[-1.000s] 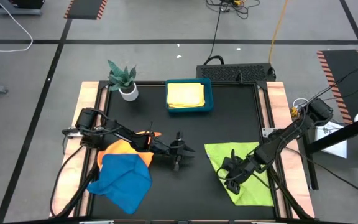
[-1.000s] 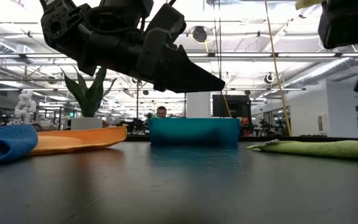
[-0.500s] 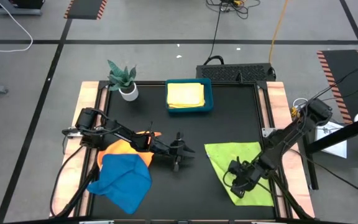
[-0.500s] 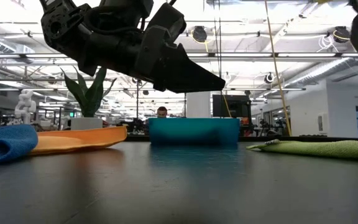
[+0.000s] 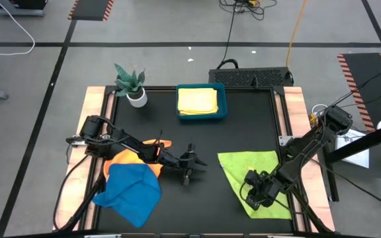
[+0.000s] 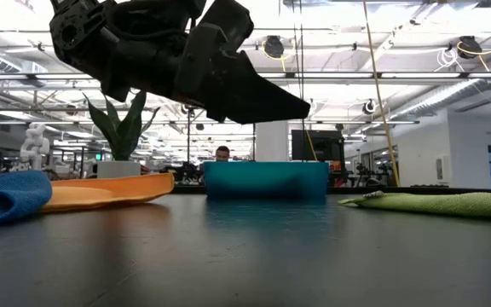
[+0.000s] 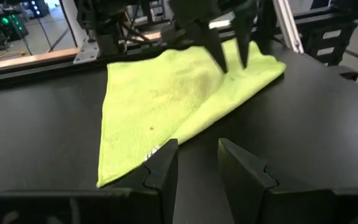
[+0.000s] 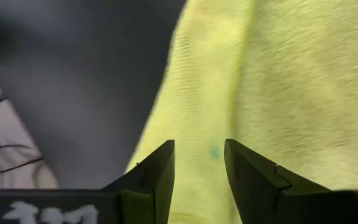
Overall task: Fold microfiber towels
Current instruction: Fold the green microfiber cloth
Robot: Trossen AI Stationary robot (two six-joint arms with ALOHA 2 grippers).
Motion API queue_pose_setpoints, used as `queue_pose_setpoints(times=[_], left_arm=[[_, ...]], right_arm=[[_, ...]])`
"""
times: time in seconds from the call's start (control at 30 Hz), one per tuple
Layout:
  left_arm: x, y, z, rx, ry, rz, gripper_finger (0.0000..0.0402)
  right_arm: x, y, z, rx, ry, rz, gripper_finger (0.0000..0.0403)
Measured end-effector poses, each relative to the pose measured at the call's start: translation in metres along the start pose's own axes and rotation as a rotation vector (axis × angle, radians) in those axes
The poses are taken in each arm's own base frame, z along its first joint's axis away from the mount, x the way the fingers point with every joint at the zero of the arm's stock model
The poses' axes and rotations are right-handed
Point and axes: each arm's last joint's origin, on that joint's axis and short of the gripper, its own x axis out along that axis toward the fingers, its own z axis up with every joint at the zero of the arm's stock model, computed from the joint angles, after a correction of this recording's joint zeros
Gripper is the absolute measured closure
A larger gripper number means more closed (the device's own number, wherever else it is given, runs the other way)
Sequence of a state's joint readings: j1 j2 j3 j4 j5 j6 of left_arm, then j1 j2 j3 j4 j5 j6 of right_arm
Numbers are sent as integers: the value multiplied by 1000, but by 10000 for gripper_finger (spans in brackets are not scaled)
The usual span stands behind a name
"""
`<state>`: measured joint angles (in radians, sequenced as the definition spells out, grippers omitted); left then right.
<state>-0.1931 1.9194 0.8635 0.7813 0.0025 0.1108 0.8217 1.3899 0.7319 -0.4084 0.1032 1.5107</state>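
A lime green towel (image 5: 253, 173) lies folded over on the black table at the right; it also shows in the left wrist view (image 7: 179, 93) and the low view (image 6: 441, 203). My right gripper (image 5: 255, 193) is open and points down over the towel's near part (image 8: 278, 74), by its left edge. My left gripper (image 5: 190, 162) is open and empty above the table's middle, pointing at the lime towel. A blue towel (image 5: 131, 188) lies crumpled on an orange towel (image 5: 129, 157) at the near left. A yellow towel (image 5: 197, 100) lies folded in the teal tray (image 5: 223, 99). My right gripper (image 7: 234, 62) has its open fingertips close over the lime towel's surface, pointing down from above. Whether they touch the cloth I cannot tell.
A potted plant (image 5: 131, 82) stands at the far left corner. The tray sits at the far middle. Bare black table lies between the blue towel and the lime towel. Wooden rails (image 5: 296, 106) run along the left and right sides.
My right gripper has gone toward the table's near edge along the lime towel and has mostly left the top right of the low view. The towels have not moved.
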Motion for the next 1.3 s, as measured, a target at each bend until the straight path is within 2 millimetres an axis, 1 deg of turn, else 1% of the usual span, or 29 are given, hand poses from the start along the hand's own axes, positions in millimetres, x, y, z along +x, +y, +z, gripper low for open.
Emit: queue_pose_setpoints(times=[0.17, 0.27, 0.37, 0.47, 0.57, 0.63, 0.7, 0.8, 1.1, 1.2, 1.3], left_arm=[[0, -4, 2, 70, -10, 14, 286], [1, 5, 2, 88, -10, 32, 279], [11, 13, 8, 87, -29, 8, 261], [32, 13, 8, 118, 1, -41, 235], [56, 13, 0, 161, 88, -59, 207], [69, 17, -4, 182, 154, -36, 189], [80, 22, -7, 188, 204, -19, 175], [90, 28, -12, 201, 260, -15, 161], [87, 42, -21, 272, 362, 8, 156], [86, 45, -23, 274, 388, 22, 156], [86, 46, -23, 297, 391, 25, 156]], right_arm=[[0, -2, 5, 11, 1, -14, 273], [1, 0, 6, 8, -10, 5, 273], [1, 0, 5, 21, -4, 5, 273], [-3, 5, 5, 40, 22, 11, 273], [-11, 15, 6, 43, 43, 18, 273], [-17, 19, 6, 41, 47, -6, 273], [-20, 20, 5, 50, 50, -20, 273], [-19, 19, 0, 74, 58, -30, 273], [-12, 6, -17, 155, 75, -70, 273], [-2, 1, -21, 160, 81, -72, 273], [10, 0, -24, 155, 104, -64, 273]])
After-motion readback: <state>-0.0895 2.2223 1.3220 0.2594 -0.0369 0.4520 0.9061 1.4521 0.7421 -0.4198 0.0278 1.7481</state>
